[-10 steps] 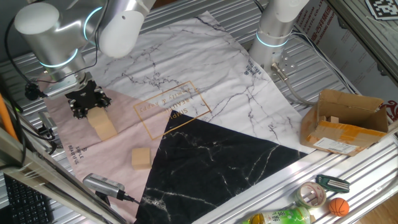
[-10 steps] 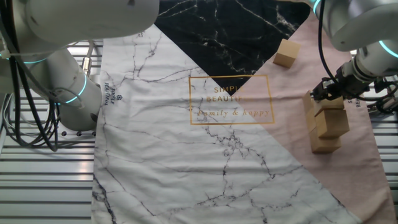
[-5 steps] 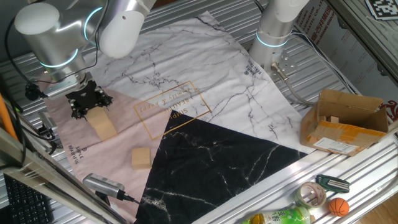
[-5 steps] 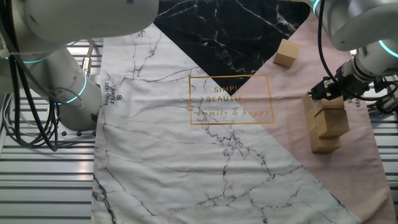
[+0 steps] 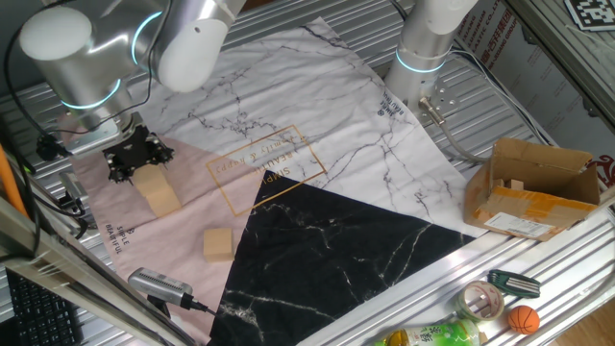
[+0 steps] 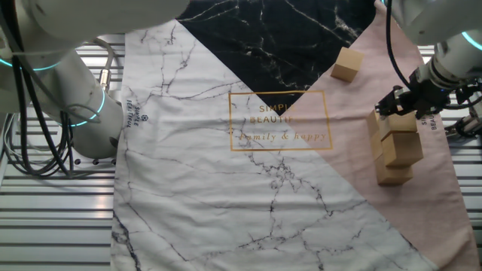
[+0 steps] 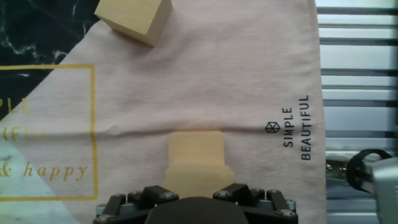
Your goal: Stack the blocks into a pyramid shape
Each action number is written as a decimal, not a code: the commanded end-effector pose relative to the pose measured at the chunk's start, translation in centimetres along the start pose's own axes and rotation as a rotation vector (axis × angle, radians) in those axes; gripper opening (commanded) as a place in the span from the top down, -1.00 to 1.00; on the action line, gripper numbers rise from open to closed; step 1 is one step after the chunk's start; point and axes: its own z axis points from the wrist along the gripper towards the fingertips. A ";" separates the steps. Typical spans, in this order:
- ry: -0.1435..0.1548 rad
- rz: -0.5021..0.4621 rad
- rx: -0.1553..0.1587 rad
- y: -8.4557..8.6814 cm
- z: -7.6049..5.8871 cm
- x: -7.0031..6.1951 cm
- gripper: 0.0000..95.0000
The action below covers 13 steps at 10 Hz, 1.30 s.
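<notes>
Two groups of blocks lie on the pink corner of the marbled cloth [image 6: 226, 181] that covers the counter: a stacked cluster of blocks [image 6: 395, 147] under the gripper [image 5: 137, 159], and a single block [image 6: 346, 64] well apart from it, near the black marble panel. All are plain cubes of light tan unfinished wood, with no marking. In the other fixed view the cluster stands taller than it is wide, its long axis upright, with at least three cubes visible and the upper ones offset from the one below; how many it holds in all cannot be told. In the hand view the cluster [image 7: 196, 162] shows as stepped tan faces directly below the gripper [image 7: 198, 198], and the single block [image 7: 133, 18] sits turned at an angle to the cloth's hem.

The gripper hangs right over the top cube; its fingers are apart, not clamped.

The cloth reads "SIMPLE BEAUTIFUL" beside a small hexagon mark, and a gold frame holds "family & happy". An open cardboard box [image 5: 531, 192] sits at the counter's far side.
</notes>
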 end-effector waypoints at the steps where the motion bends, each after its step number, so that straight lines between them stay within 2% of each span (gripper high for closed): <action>1: -0.001 0.011 0.002 0.0 -0.2 0.0 -0.60; 6: 0.000 0.028 0.000 0.3 -2.2 -0.6 -0.60; 7: 0.001 0.050 -0.001 0.5 -3.1 -0.9 -0.60; 10: 0.027 0.229 0.006 1.0 -4.8 -2.8 -0.60; 11: 0.022 0.312 0.011 1.1 -5.2 -4.2 -0.20; 13: 0.016 0.457 0.014 1.3 -5.2 -6.4 -0.20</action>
